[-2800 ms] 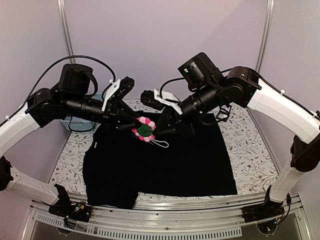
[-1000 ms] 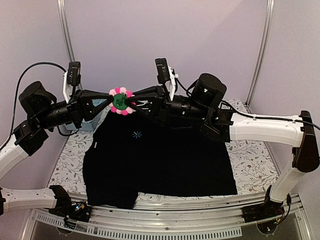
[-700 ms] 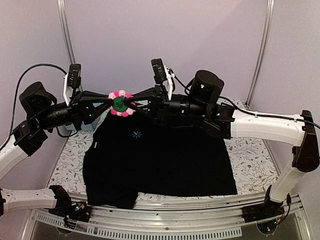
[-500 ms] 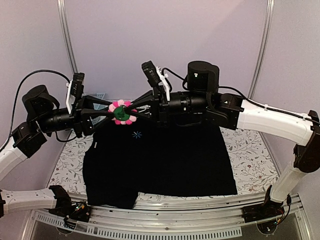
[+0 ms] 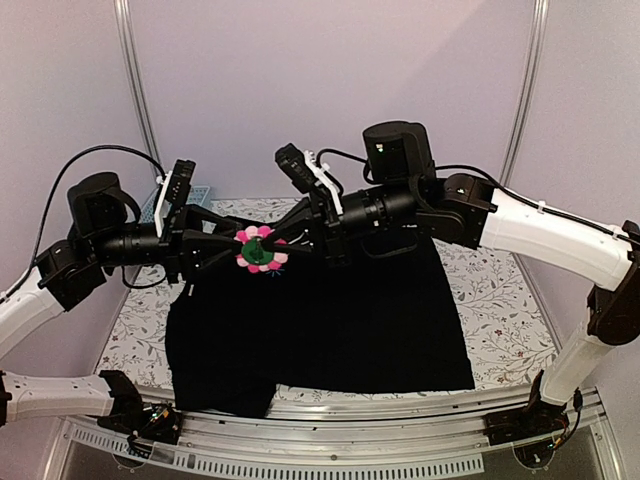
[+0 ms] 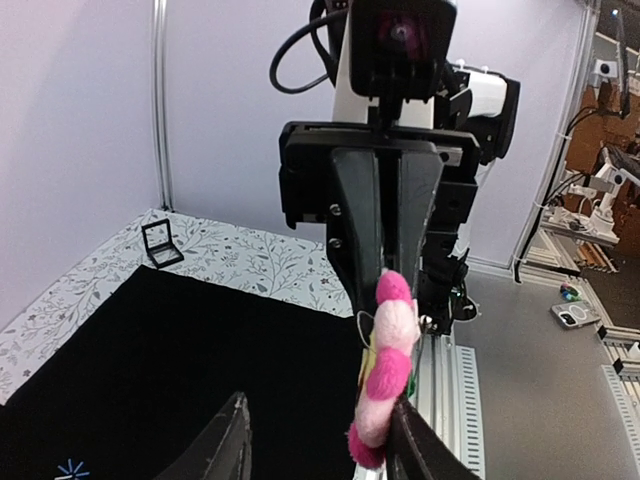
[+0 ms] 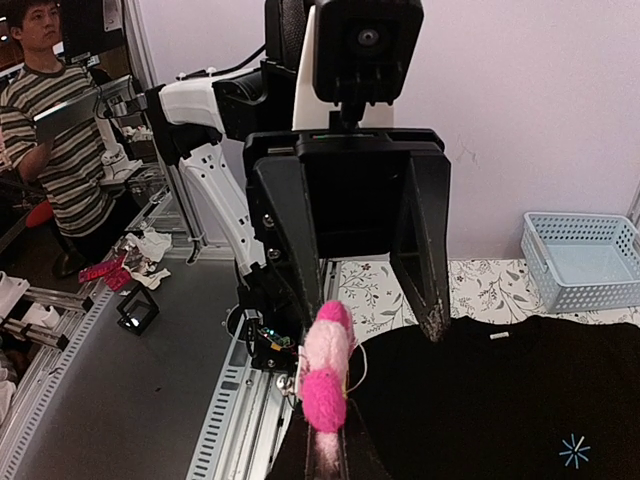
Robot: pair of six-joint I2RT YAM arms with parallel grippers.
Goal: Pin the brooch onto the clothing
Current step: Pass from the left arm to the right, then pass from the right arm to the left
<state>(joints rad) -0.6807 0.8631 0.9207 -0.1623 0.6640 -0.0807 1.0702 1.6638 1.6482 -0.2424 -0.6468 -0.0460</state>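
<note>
Lilac walls and a flower-printed tabletop (image 5: 490, 290) frame a job that looks about half done: the brooch (image 5: 260, 250) is up in the air and not yet on the shirt (image 5: 340, 330).

The right gripper (image 5: 283, 247) has its jaws closed tight on the pink flower. It holds the flower clear of the cloth, above the part of the shirt that lies toward the far left corner of the tabletop. The left gripper (image 5: 238, 252) faces it from the other side with its jaws standing apart, one finger on each side of the petals. From its own wrist camera one finger (image 6: 415, 450) is either touching the lowest petal or just beside it; the view does not settle which.

The black shirt lies spread flat across the middle of the tabletop, its lower hem toward the right side and a pale blue star (image 7: 574, 451) showing on the chest. A blue basket (image 7: 585, 260) sits by the far left corner. A small black stand (image 6: 160, 243) stands on bare tabletop off the shirt, near the far edge.

By the look of things, the lifting is done. Whether the pin at the back stands open is hidden. What is left is to bring the flower down to the chest, push the pin through the fabric, fasten it and let go.
</note>
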